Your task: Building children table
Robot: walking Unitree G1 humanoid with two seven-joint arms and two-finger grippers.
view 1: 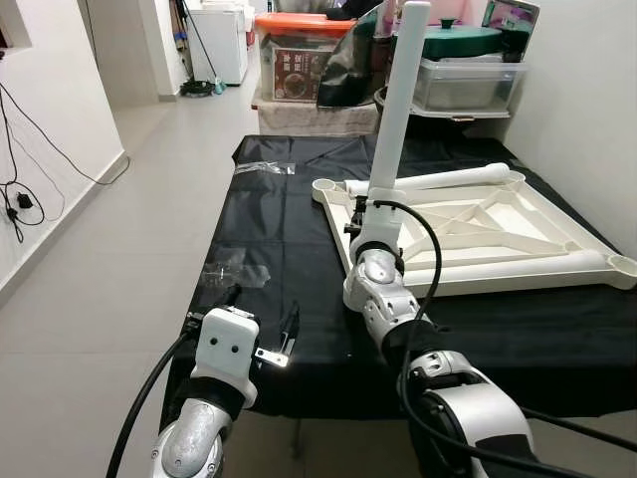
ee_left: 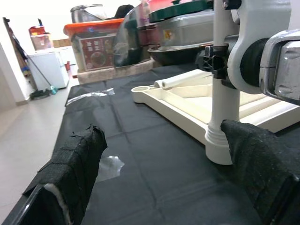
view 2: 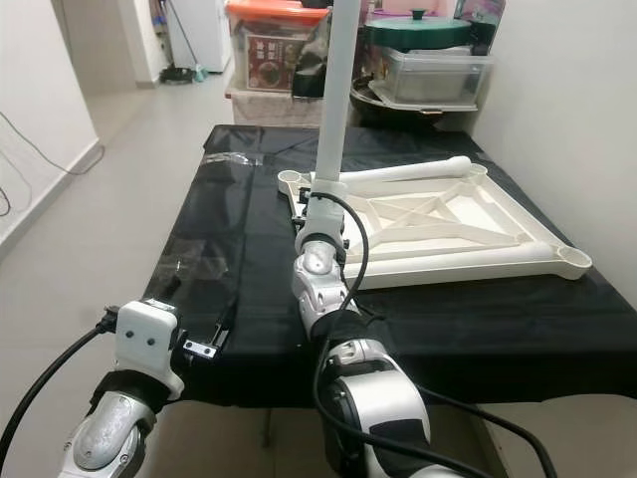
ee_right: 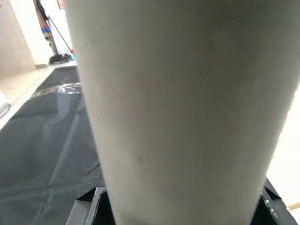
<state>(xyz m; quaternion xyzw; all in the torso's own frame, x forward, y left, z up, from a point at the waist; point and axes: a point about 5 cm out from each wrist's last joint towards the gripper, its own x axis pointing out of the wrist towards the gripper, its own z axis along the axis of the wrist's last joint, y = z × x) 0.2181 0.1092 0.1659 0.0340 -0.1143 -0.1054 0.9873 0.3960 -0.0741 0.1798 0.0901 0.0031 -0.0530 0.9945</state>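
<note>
A black cloth [view 1: 279,249] covered the table. At its near left edge the left gripper [view 1: 261,317] hovered, fingers spread and empty. The right gripper [view 1: 366,214] clamped an upright white leg [view 1: 398,100] standing at the near-left corner of the upturned tabletop [view 1: 478,234].

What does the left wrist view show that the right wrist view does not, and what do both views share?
The left wrist view shows the foot of the upright white leg standing in the corner socket of the upside-down tabletop, with the right gripper clamped on the leg higher up, and storage boxes behind. The right wrist view shows the leg's smooth surface very close. Both show the leg, the black cloth, the clear plastic wrap and the pale floor.
</note>
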